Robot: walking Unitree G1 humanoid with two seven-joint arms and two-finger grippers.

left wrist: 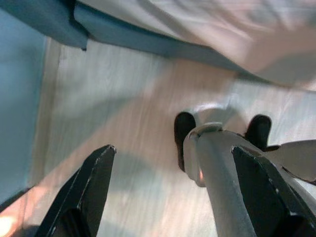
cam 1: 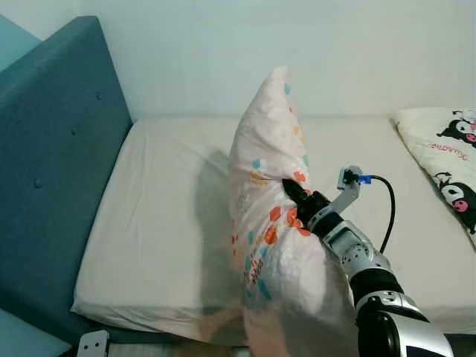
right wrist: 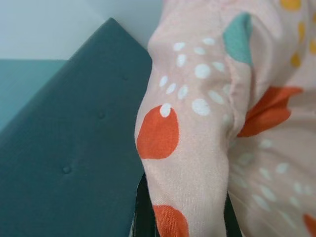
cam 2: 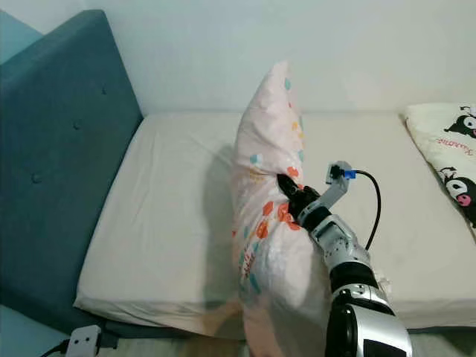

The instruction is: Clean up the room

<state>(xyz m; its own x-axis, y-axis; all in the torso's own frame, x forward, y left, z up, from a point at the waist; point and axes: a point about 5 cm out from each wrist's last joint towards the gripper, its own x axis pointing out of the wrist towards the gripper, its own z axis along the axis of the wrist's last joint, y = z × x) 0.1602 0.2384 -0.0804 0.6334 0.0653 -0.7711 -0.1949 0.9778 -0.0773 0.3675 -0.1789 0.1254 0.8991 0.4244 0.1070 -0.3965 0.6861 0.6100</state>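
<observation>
Presently, the right gripper (cam 1: 288, 187) was clamped on a fold of the large pale pink fabric pillow printed with orange, teal and yellow shapes (cam 1: 277, 223), its two black fingers pinching the cloth at roughly mid-height. The pillow stood upright and slightly tilted over the near edge of the bed, its upper tip toward twelve o'clock and its lower bulk hanging toward six o'clock in front of the cream-sheeted mattress (cam 1: 171, 238). In the right wrist view the bunched pink fabric (right wrist: 197, 148) lay pressed between the finger bases, with the teal buttoned upholstered headboard (right wrist: 74, 163) behind it. That headboard (cam 1: 52, 163) stood at nine o'clock of the mattress. A white pillow with black cartoon-character print (cam 1: 446, 156) lay on the mattress at three o'clock, well apart from the held pillow. The left gripper (left wrist: 173, 192) hung over the pale wood-look floor (left wrist: 123, 113), fingers spread wide and holding nothing, with the robot's own leg and dark feet (left wrist: 185, 128) below it.
</observation>
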